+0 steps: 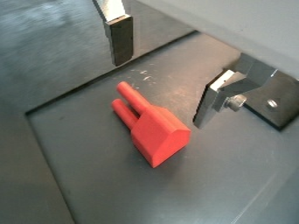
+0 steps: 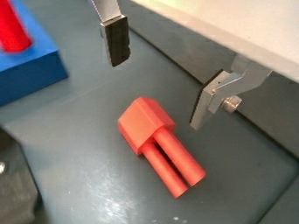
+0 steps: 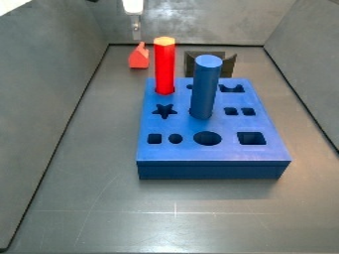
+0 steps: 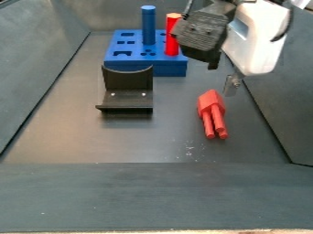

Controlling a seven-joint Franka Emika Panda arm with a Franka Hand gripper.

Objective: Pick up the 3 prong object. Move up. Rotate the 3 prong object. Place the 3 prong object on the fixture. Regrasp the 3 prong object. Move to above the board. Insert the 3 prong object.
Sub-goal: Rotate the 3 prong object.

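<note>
Pincer hangs wide open right above the 3 prong object, fingers pointing down, nothing gripped. The piece lies flat on the floor, clear of both fingers. In a side view it's at 3 o'clock of the fixture, board behind at 12.

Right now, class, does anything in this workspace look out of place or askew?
Only the 3 prong object: it lies flat on the floor beside the fixture, apart from the board where the pegs stand upright. The open gripper hangs above it, touching nothing.
</note>
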